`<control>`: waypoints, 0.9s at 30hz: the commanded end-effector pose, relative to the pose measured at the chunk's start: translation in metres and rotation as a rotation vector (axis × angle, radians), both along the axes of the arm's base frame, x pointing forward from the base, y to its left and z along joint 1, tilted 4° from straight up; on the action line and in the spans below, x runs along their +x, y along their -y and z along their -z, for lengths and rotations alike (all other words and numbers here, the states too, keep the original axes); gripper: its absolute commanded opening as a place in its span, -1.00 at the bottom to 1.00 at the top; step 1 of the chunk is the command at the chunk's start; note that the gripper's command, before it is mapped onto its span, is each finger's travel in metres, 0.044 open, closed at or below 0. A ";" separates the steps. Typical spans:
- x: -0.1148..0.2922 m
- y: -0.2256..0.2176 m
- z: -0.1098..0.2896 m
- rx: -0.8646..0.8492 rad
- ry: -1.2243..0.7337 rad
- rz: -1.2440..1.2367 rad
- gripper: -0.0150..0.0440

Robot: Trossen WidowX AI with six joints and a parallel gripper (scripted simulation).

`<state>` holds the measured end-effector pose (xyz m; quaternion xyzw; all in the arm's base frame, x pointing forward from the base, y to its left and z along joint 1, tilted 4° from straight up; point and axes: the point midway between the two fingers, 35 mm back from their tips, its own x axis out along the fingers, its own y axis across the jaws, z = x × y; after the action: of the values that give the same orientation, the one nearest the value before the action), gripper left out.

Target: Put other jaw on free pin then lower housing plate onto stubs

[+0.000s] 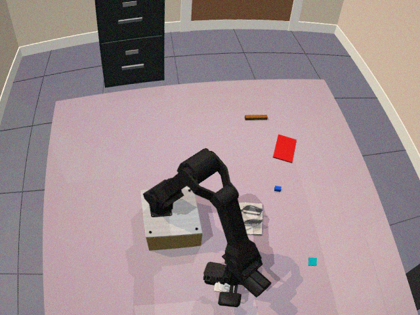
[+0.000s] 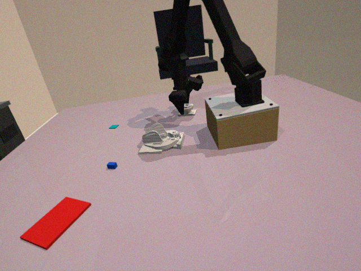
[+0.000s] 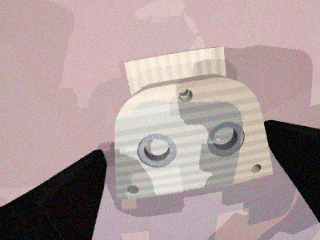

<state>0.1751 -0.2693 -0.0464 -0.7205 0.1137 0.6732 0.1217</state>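
The pale housing plate (image 1: 218,287) (image 2: 188,105) (image 3: 165,115) has two ringed holes and sits raised on a small ribbed stand (image 2: 192,112) (image 3: 175,70). My gripper (image 1: 224,287) (image 3: 184,143) is open and empty, with its fingertips on either side of the plate, left and right in the wrist view; any contact cannot be told. The pale base (image 1: 257,231) (image 2: 150,150) stands apart from the plate and bears two curved jaws (image 1: 252,209) (image 2: 151,137). Their toothed ends are near the stubs, but whether the teeth mesh is too small to tell. The arm partly covers the base in the top view.
A cyan square (image 1: 312,261) (image 2: 113,126), a blue block (image 1: 277,188) (image 2: 111,165), a red slab (image 1: 285,148) (image 2: 56,222) and an orange-brown bar (image 1: 256,117) lie on the table. The arm's box-shaped mount (image 1: 174,241) (image 2: 247,128) stands beside the base.
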 end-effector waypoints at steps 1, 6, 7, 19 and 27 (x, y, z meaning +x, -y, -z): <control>0.000 -0.002 0.003 0.005 0.002 0.005 1.00; 0.000 -0.002 0.003 0.005 0.002 0.005 1.00; 0.000 -0.002 0.003 0.005 0.002 0.005 1.00; 0.000 -0.002 0.003 0.005 0.002 0.005 1.00; -0.001 -0.001 0.003 0.003 -0.002 0.000 0.89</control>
<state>0.1745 -0.2679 -0.0495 -0.7197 0.1128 0.6740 0.1229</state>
